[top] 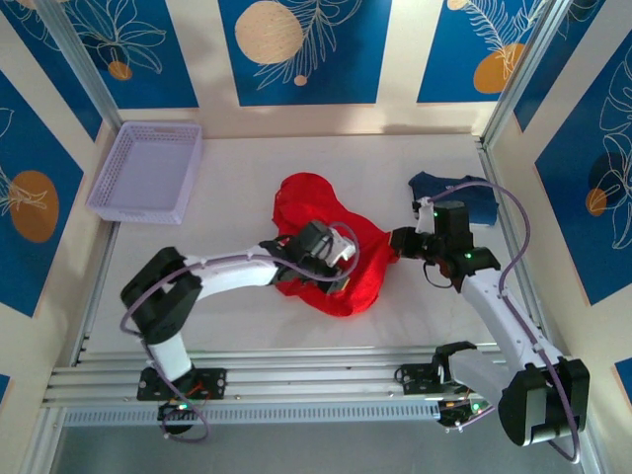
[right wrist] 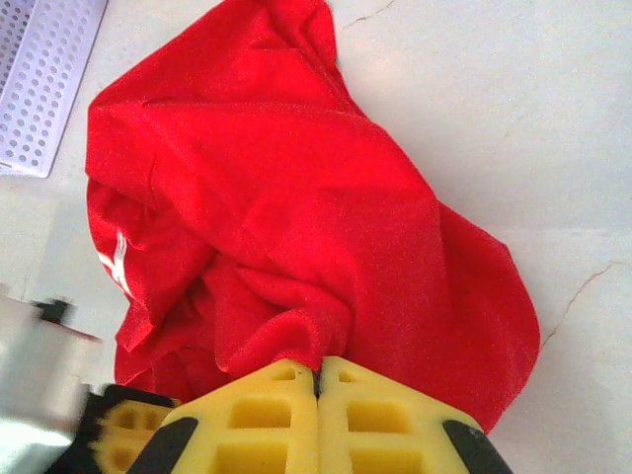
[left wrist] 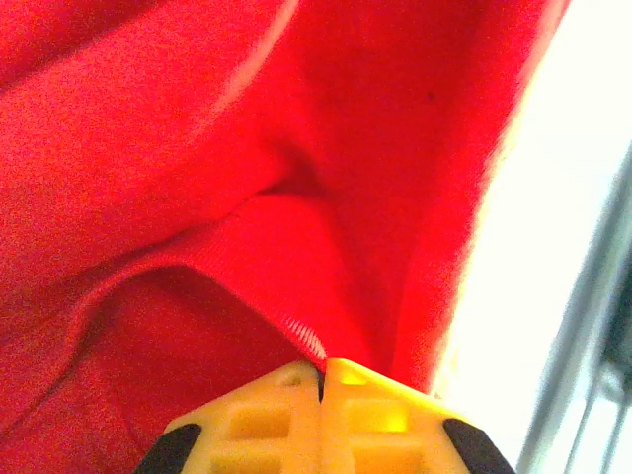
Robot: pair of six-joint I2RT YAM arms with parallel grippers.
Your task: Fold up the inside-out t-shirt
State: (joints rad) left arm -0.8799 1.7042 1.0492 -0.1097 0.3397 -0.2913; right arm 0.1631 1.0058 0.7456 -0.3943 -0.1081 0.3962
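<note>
Red t-shirt bunched, pinched by left fingers and right fingers.

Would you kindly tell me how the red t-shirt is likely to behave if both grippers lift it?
The t-shirt lies crumpled in soft folds, so it will probably sag and drape, not hold shape. The left gripper and right gripper pinch only small bunches, so cloth might slip free.

TOP EXTERNAL: high behind the 2 arm bases, looking down on the whole table | LEFT WRIST: hard up against the red t-shirt | RIGHT WRIST: near, set back a little, facing across it toward the basket | SHARED BY ALL 3: the t-shirt
</note>
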